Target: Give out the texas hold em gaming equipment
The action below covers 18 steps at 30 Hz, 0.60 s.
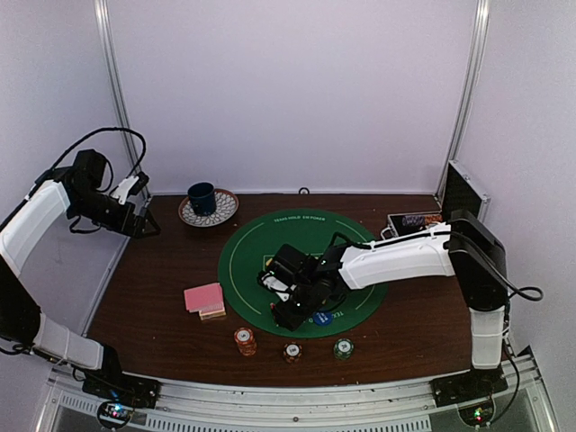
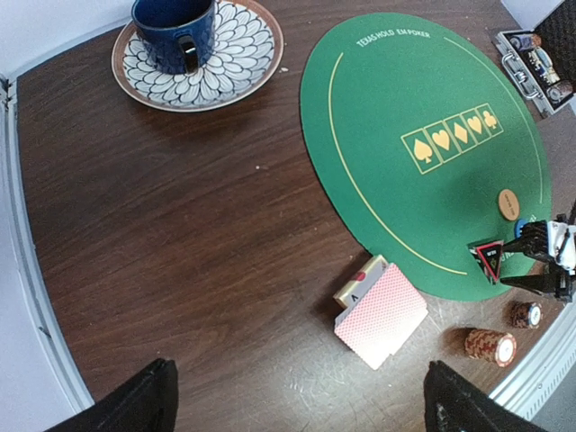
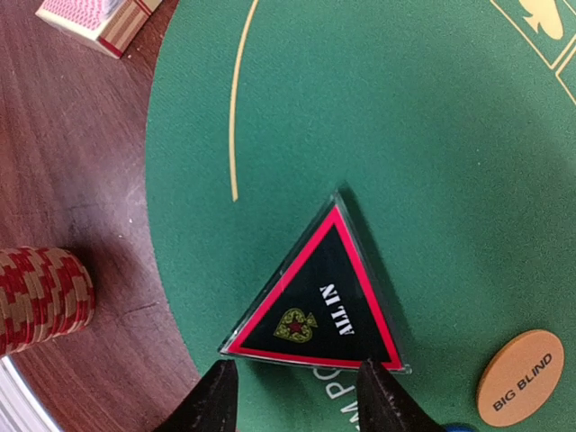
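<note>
Three chip stacks in a row at the near table edge: orange, a smaller reddish one and green. All are short cylinders with striped rims. The table is dark wood grain.

One pile of pink-backed cards with a fine lattice print sits left of the stacks, leaning on one card box, off the mat.

One round green felt mat with a thin yellow ring and five yellow suit boxes. On its near part are two flat round buttons, blue and orange, the orange one printed BIG BLIND. There is also one clear-edged triangular marker, black with a red border, printed ALL IN and lying flat.

Right gripper is low over the marker's near edge. Its black fingers are partly apart, with the marker's near edge and mat showing between them; can't tell if they touch the marker.

Left gripper is high at the far left with fingers spread wide, holding nothing.

Far side: one dark blue glazed cup on one petal-patterned saucer. One open metal case is at far right.
</note>
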Available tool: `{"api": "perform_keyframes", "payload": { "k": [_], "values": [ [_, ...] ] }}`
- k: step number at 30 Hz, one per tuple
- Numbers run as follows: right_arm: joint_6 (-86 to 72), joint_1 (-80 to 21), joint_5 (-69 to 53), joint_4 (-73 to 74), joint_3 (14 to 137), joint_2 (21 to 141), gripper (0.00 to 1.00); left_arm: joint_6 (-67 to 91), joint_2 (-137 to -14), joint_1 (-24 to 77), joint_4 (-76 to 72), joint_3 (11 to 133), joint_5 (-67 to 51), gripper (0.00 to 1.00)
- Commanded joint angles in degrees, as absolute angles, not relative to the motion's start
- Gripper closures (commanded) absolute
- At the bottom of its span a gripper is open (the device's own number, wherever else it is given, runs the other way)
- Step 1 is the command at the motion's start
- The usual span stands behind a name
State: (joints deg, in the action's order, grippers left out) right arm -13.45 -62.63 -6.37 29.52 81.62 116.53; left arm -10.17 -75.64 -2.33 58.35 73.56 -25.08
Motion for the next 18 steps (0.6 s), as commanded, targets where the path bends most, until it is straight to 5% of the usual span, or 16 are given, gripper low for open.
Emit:
{"api": "perform_keyframes", "payload": {
  "k": [1,7,18],
  "values": [
    [-12.50,-62.97,-6.81,29.48,81.77,117.18,0.52,-11.03,-74.59,-2.81,58.28,75.50,-27.49,0.02],
    [-13.04,-63.19,-6.76,28.45,79.28,117.07,0.62,-11.25,-75.13,-2.81,58.23,76.06,-27.45,0.02],
    [-12.46,-64.75,-0.90,30.12,78.28,114.79,0.60,-10.37,-76.21,-2.81,58.32,76.65,-28.82,0.02]
  ]
}}
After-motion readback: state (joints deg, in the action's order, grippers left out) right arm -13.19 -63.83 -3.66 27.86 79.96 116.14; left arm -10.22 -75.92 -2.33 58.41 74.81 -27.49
